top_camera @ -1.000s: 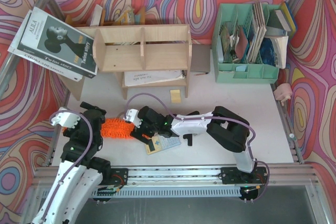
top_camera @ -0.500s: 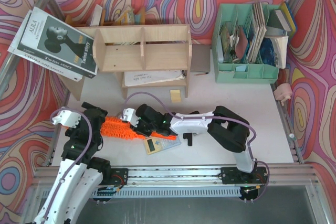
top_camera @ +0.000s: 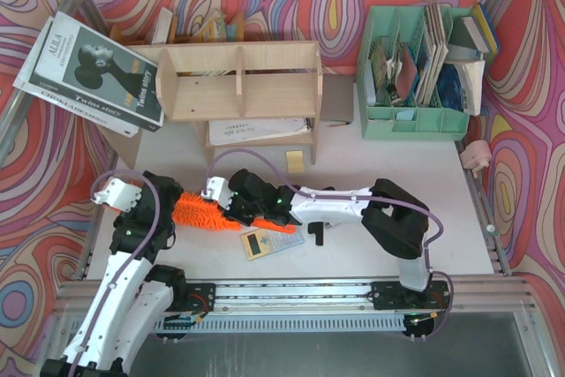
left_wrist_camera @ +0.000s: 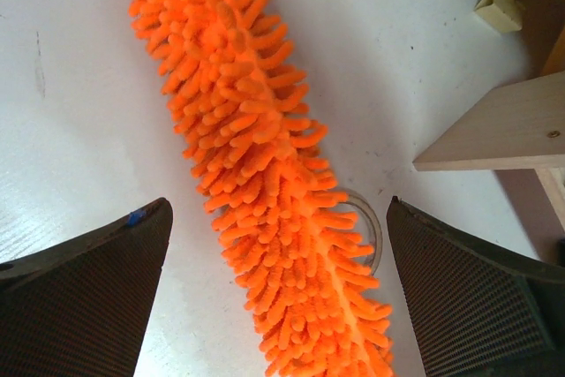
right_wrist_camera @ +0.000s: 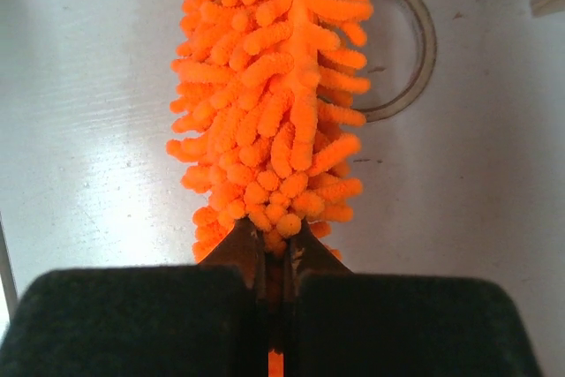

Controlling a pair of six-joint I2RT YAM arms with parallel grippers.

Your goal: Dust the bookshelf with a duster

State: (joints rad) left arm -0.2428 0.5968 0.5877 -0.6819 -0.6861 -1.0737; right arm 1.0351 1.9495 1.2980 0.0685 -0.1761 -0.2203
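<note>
Clamping the duster's (top_camera: 198,213) handle end tight, the right gripper (right_wrist_camera: 274,258) has shifted it slightly toward the far edge by the worktop's (top_camera: 397,174) near left corner, the left gripper (left_wrist_camera: 278,207) spread wide around its fluff, so the bookshelf (top_camera: 238,86) waits undusted.

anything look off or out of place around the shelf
The stack of books by the left end of the bookshelf sits crooked, turned at a clear angle to the shelf instead of standing in it. The shelf's upper compartments look bare. Nothing appears spilled or broken.
</note>
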